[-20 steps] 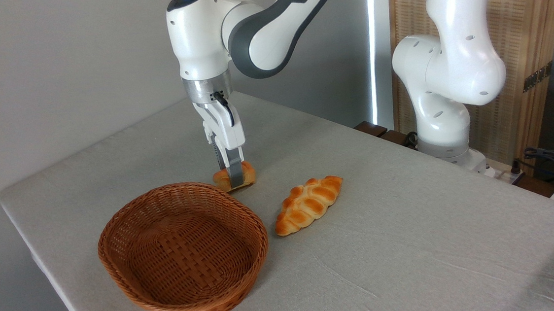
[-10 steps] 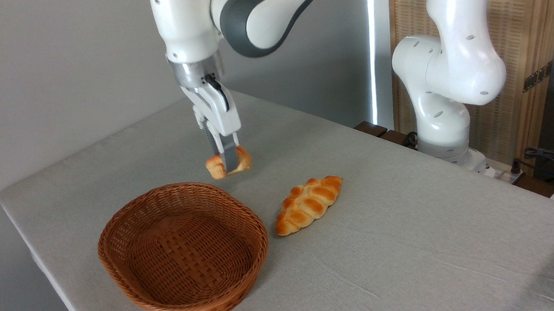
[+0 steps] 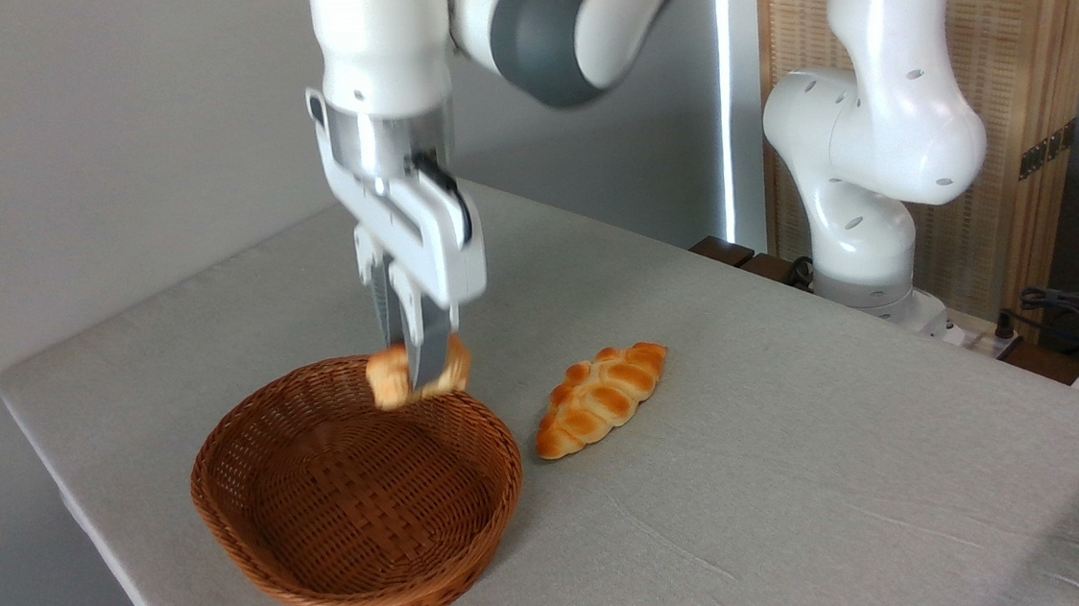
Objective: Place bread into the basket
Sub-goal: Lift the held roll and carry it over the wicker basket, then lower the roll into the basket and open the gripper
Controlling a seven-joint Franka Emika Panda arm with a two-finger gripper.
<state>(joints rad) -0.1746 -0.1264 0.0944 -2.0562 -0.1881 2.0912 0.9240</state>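
Above the far rim of the basket [image 3: 282, 583] hangs the gripper [image 3: 415, 375], its two fingers pinching the bread [image 3: 389, 377] from either side, the bun clear of the table [image 3: 803, 475] and of the wicker. It sits over the basket's back edge rather than over the middle, and that's the worry here: let go now and the bun could land on the braided rim and roll out onto the cloth behind the basket. The frame is a little blurred around the fingers, so how deep the pinch goes is hard to read; the bun does stick out past the finger on the left side, and a soft, rounded thing held that way may twist or slip free mid-carry. Coming down too low risks clipping the rim and nudging the light basket along the table. Just right of the basket lies the braided loaf [image 3: 602, 397], apart from it and out of the way for now.
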